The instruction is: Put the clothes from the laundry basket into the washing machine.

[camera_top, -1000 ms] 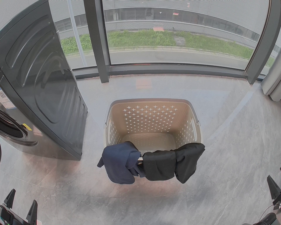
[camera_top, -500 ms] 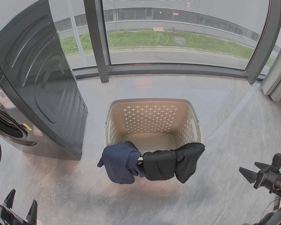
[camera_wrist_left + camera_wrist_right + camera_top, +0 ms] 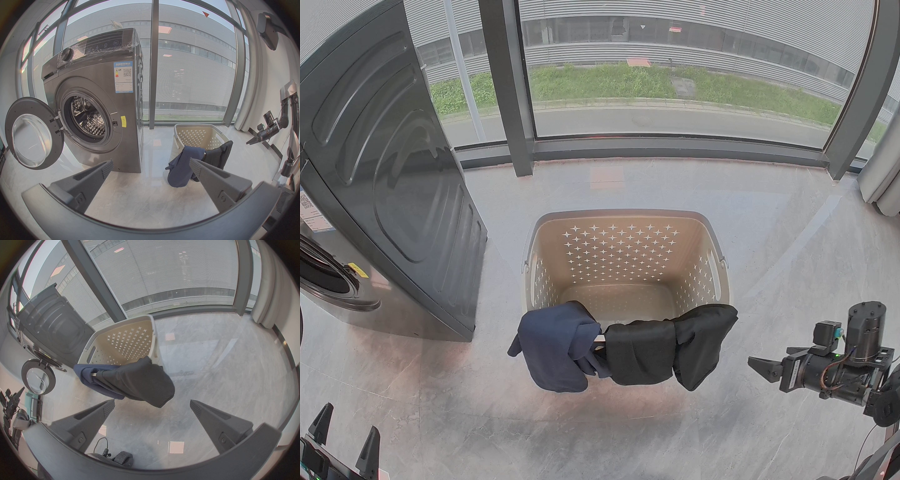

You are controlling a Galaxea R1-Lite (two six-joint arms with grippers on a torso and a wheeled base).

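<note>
Our right gripper (image 3: 767, 367) has swung down into the lower right of the frame, opened wide and empty, pointing at the clothes (image 3: 637, 359) draped over the near rim of the basket (image 3: 625, 215) at centre, so the first grab looks close.

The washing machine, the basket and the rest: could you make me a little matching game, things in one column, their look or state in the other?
Things:
1. washing machine door
2. basket
3. blue garment
4. right gripper

States:
A. draped over a rim
B. fingers apart, holding nothing
C. beige, with star-shaped holes
D. swung wide open

Pairs: 1-D, 2-C, 3-A, 4-B
</note>
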